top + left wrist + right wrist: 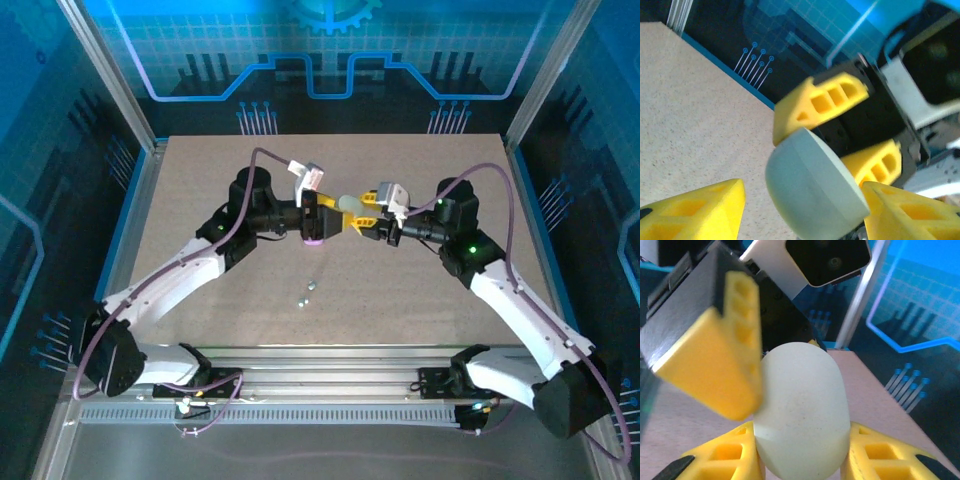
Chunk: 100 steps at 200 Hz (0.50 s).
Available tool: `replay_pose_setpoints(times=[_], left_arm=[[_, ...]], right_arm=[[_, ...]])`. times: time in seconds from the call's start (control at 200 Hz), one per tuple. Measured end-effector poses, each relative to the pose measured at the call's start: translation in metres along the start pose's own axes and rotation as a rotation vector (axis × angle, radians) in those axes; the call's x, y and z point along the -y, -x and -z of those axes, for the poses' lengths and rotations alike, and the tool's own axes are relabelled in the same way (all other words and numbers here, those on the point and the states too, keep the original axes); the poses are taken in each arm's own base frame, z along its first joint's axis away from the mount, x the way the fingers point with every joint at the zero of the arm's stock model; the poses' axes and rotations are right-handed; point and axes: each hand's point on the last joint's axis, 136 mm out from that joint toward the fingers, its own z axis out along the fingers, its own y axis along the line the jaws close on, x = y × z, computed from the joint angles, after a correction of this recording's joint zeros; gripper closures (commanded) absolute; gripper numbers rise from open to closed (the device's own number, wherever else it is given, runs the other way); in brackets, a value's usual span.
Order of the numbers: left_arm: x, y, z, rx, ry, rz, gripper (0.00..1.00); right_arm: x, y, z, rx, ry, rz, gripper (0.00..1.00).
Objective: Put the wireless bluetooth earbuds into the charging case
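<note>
A pale mint-white oval charging case (347, 204) hangs above the middle of the table between both grippers. My right gripper (802, 447) is shut on the case (801, 415), with a yellow finger pressed against each side. My left gripper (802, 202) faces it, open around the same case (812, 192); its left finger (695, 210) stands clear of the shell. Two tiny pale earbuds (312, 285) (301, 299) lie on the table in front of the grippers. A purple piece (313, 240) sits just below my left gripper (328, 213).
The tan table (200, 200) is bounded by metal rails (330, 360) at the near edge and by blue-lit walls on the other three sides. Both arms reach inward and meet at the centre.
</note>
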Motion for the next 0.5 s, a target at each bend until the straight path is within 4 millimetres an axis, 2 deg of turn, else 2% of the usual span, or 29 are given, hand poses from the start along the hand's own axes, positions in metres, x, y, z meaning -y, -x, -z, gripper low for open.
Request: replay_pose_setpoints(times=[0.12,0.225,0.325,0.5], left_arm=[[0.007,-0.013,0.010,0.005,-0.015,-0.215,0.35],[0.008,-0.022,0.015,0.000,-0.016,-0.356,0.38],[0.011,-0.022,0.017,0.002,-0.016,-0.445,0.43],[0.017,-0.017,0.023,0.017,-0.010,-0.543,0.42]], right_arm=[[-0.013,0.006,-0.004,-0.015,0.139,-0.067,0.69],[-0.022,0.010,-0.006,-0.023,0.226,-0.103,0.69],[-0.030,0.009,-0.005,-0.028,0.284,-0.131,0.69],[-0.038,0.003,-0.004,-0.042,0.326,-0.156,0.68]])
